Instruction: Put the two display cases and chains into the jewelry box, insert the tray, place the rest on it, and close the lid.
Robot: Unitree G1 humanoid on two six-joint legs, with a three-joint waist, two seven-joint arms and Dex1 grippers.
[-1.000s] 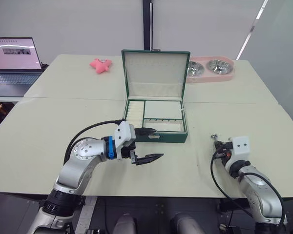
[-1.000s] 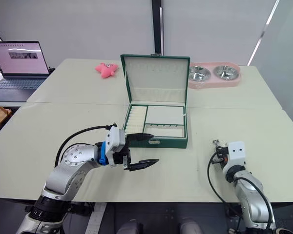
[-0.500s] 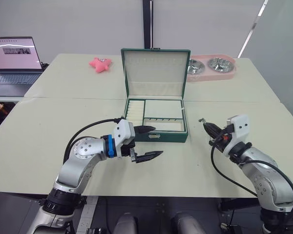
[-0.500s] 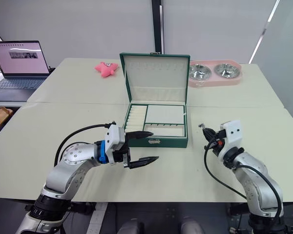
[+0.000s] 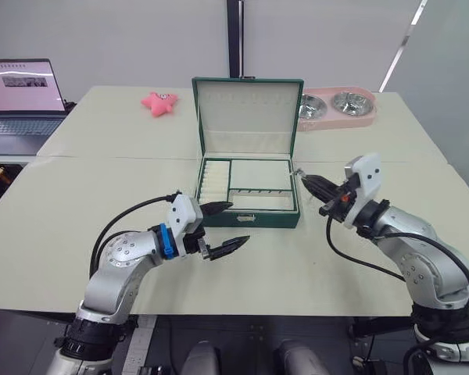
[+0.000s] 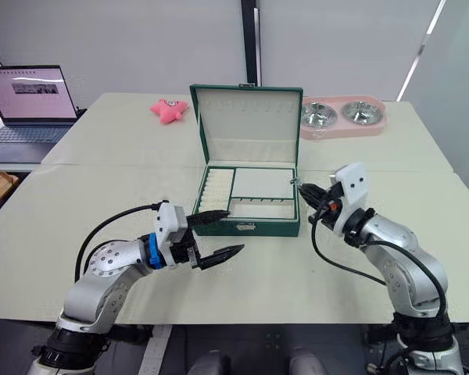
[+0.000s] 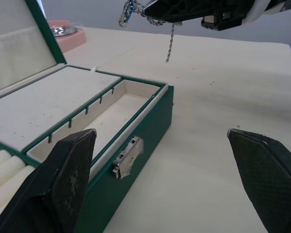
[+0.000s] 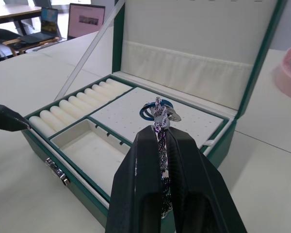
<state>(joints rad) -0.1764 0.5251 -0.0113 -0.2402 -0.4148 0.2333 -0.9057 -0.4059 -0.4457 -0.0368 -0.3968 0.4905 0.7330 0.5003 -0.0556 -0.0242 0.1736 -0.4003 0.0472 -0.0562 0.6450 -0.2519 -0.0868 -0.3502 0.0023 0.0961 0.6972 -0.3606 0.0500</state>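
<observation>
The jewelry box (image 5: 254, 219) stands open at the table's middle, its lid (image 5: 248, 117) upright behind. The tray (image 5: 262, 173) sits inside it, with ring rolls on the left, a flat dotted pad and a bare front compartment. My right gripper (image 5: 306, 181) hovers at the box's right edge, shut on a silver chain (image 8: 158, 114) with a blue ring at its end. The chain (image 7: 170, 41) dangles from the fingertips above the table. My left gripper (image 5: 236, 223) is open just in front of the box's clasp, holding nothing.
A pink double-bowl tray (image 5: 336, 108) stands at the back right, beside the lid. A pink star toy (image 5: 160, 102) lies at the back left. A laptop (image 5: 19, 98) is open on the far left table.
My right arm has lifted from the table's front right and swung left to the box's right edge, carrying the chain. The left gripper has drawn back slightly and stays open.
</observation>
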